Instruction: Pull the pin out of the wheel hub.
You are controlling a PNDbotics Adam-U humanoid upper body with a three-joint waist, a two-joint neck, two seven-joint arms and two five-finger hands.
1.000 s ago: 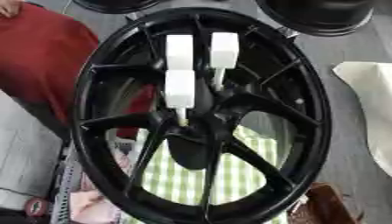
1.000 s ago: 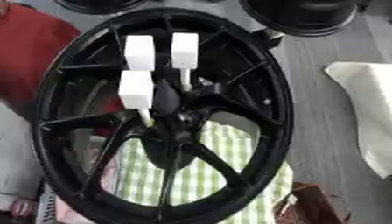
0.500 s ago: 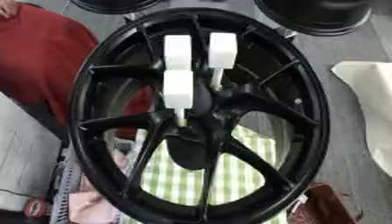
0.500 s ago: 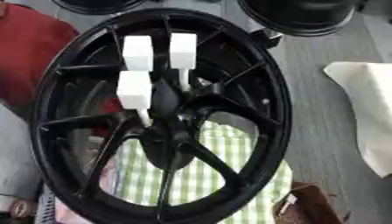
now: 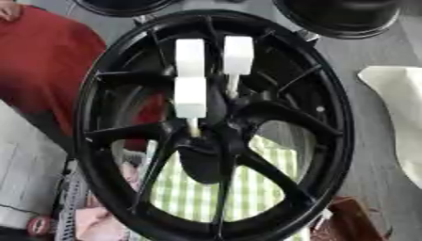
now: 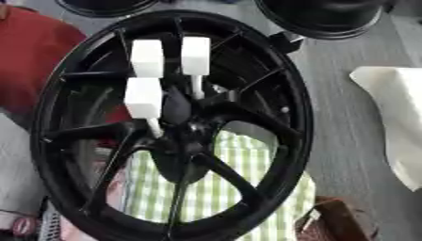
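Three white-headed pins [image 5: 190, 97] stand in the black wheel hub [image 5: 216, 136], heads pointing up-frame, shafts running lengthwise; no hand shows.

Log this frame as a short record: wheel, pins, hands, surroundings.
wheel: black spoked wheel, fills most of the view
pins: three white block-headed pins stand at the hub, stems down; two side by side farther back, one nearer
hands: neither robot hand in view
under wheel: green checked cloth shows through the spokes
left: red cloth
right: white object
task state: no pin pulled yet
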